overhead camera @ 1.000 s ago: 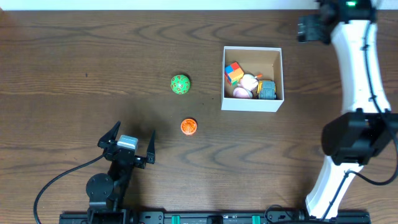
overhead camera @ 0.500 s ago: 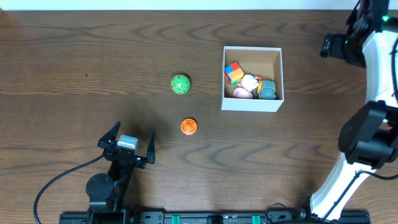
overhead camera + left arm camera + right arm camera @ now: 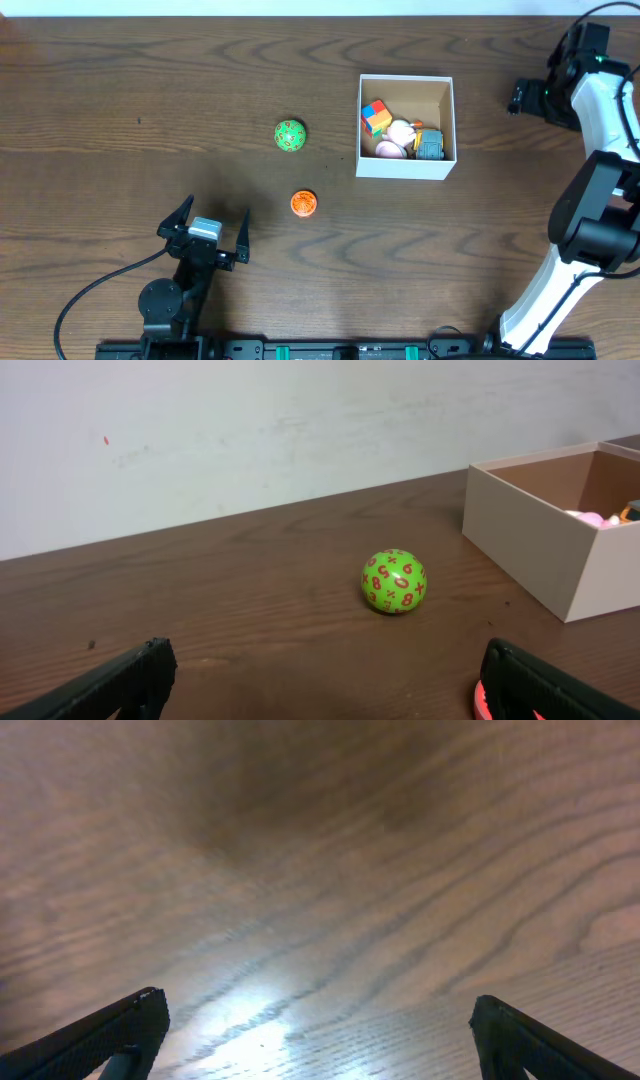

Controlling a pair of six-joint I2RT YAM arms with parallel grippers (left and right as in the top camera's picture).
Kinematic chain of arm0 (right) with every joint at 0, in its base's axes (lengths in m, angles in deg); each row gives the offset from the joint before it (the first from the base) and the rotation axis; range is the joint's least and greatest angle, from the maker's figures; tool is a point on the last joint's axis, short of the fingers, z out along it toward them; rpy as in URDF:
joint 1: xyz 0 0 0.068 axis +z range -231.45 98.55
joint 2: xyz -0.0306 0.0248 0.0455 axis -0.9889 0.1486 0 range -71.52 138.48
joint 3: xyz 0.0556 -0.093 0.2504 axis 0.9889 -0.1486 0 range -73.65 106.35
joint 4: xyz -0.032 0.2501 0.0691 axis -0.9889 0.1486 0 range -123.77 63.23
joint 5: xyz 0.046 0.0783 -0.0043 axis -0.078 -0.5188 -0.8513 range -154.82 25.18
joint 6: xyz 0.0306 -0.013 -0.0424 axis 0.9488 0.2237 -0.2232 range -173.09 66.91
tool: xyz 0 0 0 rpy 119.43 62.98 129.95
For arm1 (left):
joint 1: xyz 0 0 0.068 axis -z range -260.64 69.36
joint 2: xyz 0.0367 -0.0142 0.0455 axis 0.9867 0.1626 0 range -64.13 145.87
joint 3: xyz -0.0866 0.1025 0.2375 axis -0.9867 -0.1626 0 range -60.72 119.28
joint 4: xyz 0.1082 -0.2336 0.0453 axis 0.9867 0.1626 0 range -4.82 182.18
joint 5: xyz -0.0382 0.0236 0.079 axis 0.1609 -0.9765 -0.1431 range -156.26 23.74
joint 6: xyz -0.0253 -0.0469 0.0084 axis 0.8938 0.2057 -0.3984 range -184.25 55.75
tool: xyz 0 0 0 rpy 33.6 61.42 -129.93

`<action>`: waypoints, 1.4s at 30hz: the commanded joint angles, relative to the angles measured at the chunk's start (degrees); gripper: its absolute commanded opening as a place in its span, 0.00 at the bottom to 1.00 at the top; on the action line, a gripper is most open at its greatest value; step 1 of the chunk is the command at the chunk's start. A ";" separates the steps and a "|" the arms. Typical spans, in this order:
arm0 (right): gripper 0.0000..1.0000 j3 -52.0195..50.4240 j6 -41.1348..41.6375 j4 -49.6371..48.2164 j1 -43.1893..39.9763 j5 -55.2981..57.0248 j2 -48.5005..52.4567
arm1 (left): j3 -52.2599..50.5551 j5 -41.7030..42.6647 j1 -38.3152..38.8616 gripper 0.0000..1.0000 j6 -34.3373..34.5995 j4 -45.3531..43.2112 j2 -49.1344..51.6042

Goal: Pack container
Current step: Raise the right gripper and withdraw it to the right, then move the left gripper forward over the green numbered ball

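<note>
Overhead: container (image 3: 405, 168) part-filled, green ball (image 3: 290, 135) and orange toy (image 3: 304, 203) loose on counter (image 3: 100, 120). Both spread, empty: left gripper (image 3: 212, 215), right gripper (image 3: 315, 1015). Next, probably: left takes orange toy.

The square, shallow white-walled cardboard container (image 3: 406, 168) with a plain brown inside sits upright and open toward the right of the bench, holding several small toys.

Setting: appearing as robotics lab test bench, not home. Two robot arms, left arm (image 3: 165, 298) and right arm (image 3: 578, 215), standing at near edge of wood-grain table (image 3: 100, 100). Black mounting rail (image 3: 330, 350) running along near edge; cable (image 3: 100, 283) trailing at near-left corner. Bare white wall (image 3: 250, 420) showing behind far edge.
</note>
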 commanded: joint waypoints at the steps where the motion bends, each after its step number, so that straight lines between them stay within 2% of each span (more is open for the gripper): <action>1: 0.99 -1.97 0.92 -0.28 -0.55 -0.24 0.13 | -1.05 0.59 -0.24 0.98 -0.94 1.95 -0.35; 17: 0.99 -2.54 0.92 -0.15 -0.55 -0.22 0.13 | -1.03 0.90 -0.22 0.98 -0.68 -0.11 -0.35; 23: 0.99 -2.54 0.92 -0.15 -0.55 -0.22 0.13 | 0.28 12.55 -0.24 0.98 3.41 -5.05 -0.35; 27: 0.99 -2.54 0.92 -0.15 -0.55 -0.22 0.13 | 4.33 13.42 -0.24 0.98 3.54 -4.74 1.27; 30: 0.99 -2.54 0.92 -0.13 -0.55 -0.22 0.13 | 11.30 12.57 -0.24 0.98 3.13 -1.68 6.93; 34: 0.99 -2.54 0.92 -0.15 -0.55 -0.22 0.13 | 26.86 13.90 -0.24 0.98 3.10 12.13 21.90; 38: 0.99 -2.54 0.92 -0.15 -0.55 -0.20 0.13 | 42.03 27.15 -0.24 0.98 2.10 24.39 38.47; 39: 0.99 -2.54 0.92 -0.15 -0.55 -0.22 0.13 | 44.09 27.80 -0.24 0.98 2.08 26.36 41.83; 42: 0.99 -2.54 0.92 -0.15 -0.55 -0.22 0.13 | 45.16 27.82 -0.13 0.98 3.10 23.67 48.87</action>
